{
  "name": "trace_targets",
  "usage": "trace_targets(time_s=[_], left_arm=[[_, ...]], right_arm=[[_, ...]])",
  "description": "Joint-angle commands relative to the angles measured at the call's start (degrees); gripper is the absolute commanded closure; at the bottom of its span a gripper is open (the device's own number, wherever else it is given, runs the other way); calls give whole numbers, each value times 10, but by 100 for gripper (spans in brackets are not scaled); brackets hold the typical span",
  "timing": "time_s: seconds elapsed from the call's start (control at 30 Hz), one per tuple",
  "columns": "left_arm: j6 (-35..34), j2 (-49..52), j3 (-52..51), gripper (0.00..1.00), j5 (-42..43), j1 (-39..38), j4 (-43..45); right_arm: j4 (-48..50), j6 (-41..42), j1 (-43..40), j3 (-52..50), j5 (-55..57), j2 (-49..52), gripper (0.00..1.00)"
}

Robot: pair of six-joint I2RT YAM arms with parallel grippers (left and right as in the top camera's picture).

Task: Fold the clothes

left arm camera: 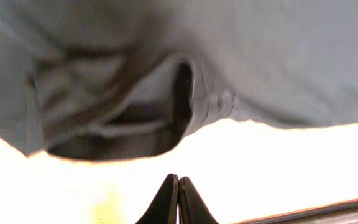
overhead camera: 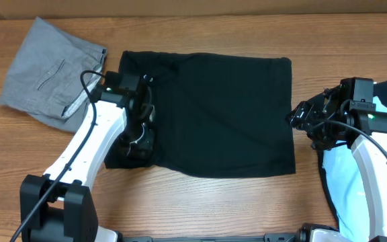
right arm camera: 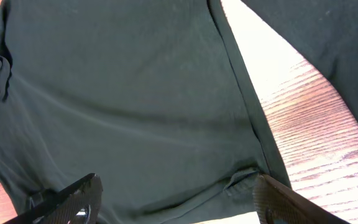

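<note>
A black shirt (overhead camera: 220, 114) lies flat and partly folded in the middle of the wooden table. My left gripper (overhead camera: 138, 138) is over the shirt's left edge; in the left wrist view its fingers (left arm camera: 178, 180) are pressed together with nothing seen between them, and dark folded fabric (left arm camera: 135, 118) hangs above them. My right gripper (overhead camera: 301, 117) is at the shirt's right edge. In the right wrist view its fingers (right arm camera: 179, 199) are spread wide over the black cloth (right arm camera: 117, 93) near its hem.
Folded grey trousers (overhead camera: 49, 74) lie at the back left. A light blue garment with dark trim (overhead camera: 368, 168) lies at the right under the right arm. Bare wood (overhead camera: 213, 208) shows in front of the shirt.
</note>
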Motion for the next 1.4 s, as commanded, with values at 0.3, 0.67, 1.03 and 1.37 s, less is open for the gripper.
trace_targets(time_s=[0.3, 0.67, 1.03, 1.37], left_arm=[[-74, 1, -151, 96, 31, -12, 34], [-79, 1, -181, 95, -111, -11, 207], [-78, 1, -131, 90, -135, -10, 275], [-59, 1, 1, 68, -152, -5, 104]], right_arm=[[5, -5, -2, 10, 9, -5, 18], [9, -4, -2, 10, 9, -5, 18], [9, -4, -2, 10, 9, -5, 18], [5, -5, -2, 10, 9, -5, 18]])
